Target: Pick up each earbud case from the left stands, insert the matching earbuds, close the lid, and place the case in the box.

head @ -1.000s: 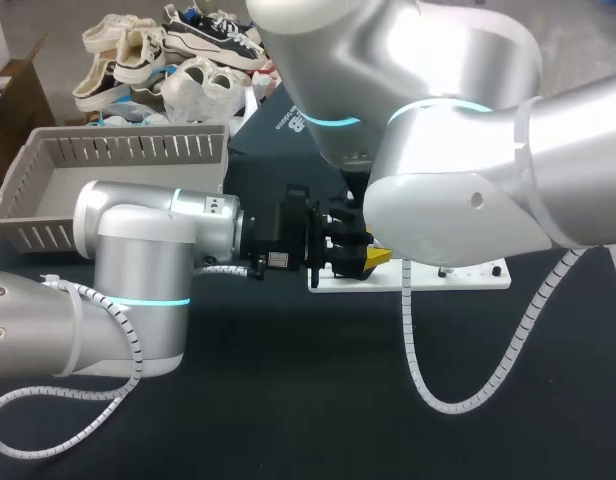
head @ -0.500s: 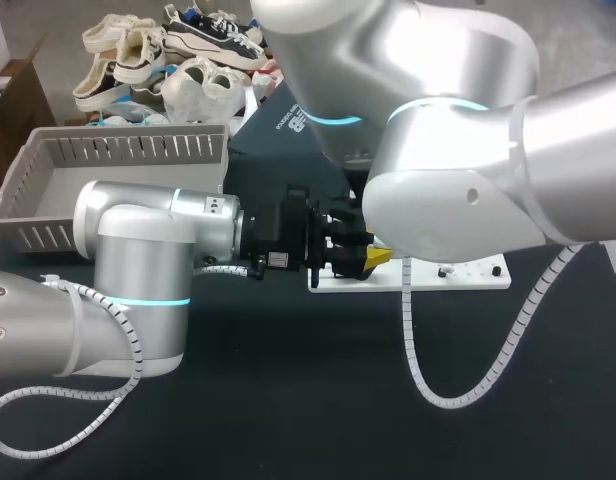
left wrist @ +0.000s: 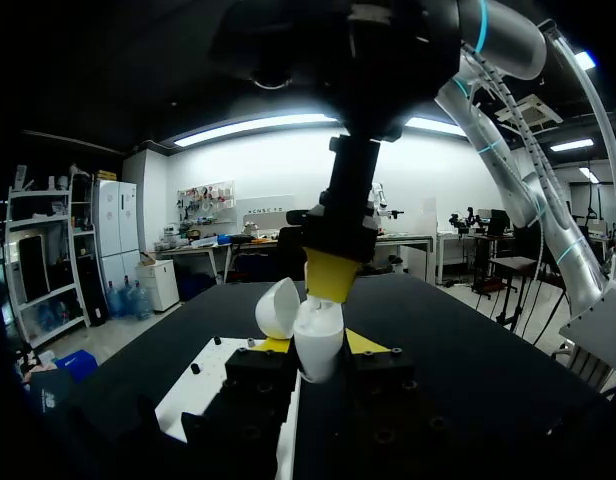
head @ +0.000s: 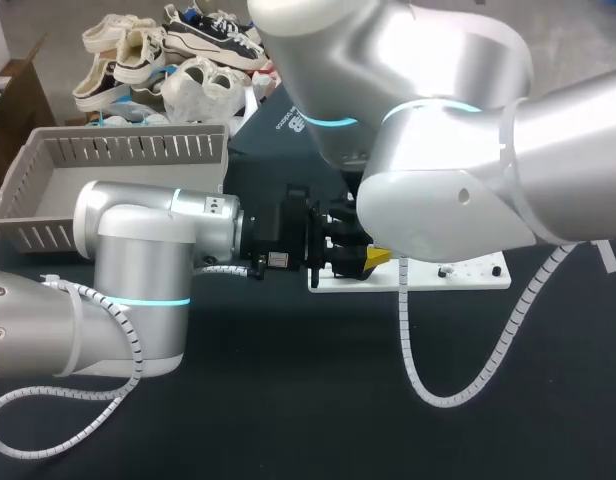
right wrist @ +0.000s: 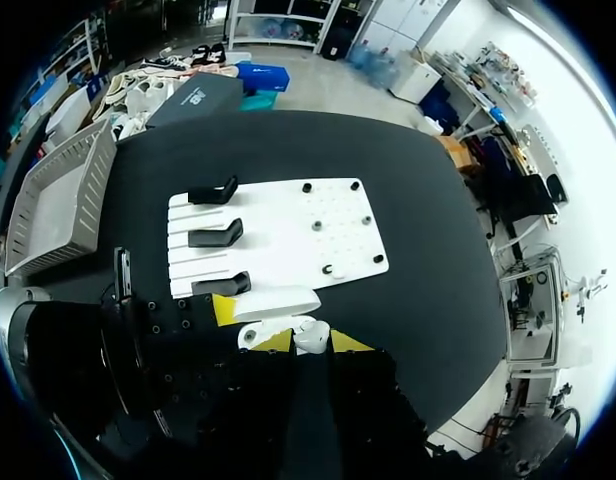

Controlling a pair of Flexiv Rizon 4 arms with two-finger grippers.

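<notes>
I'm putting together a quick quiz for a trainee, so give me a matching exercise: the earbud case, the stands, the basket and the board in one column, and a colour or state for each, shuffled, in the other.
Things:
1 earbud case
2 stands
3 basket
4 board

Descriptions:
A grey, slatted walls
B white, lid open
C black
D white, flat, carrying the stands

Pairs: 1-B, 2-C, 3-A, 4-D.
</notes>
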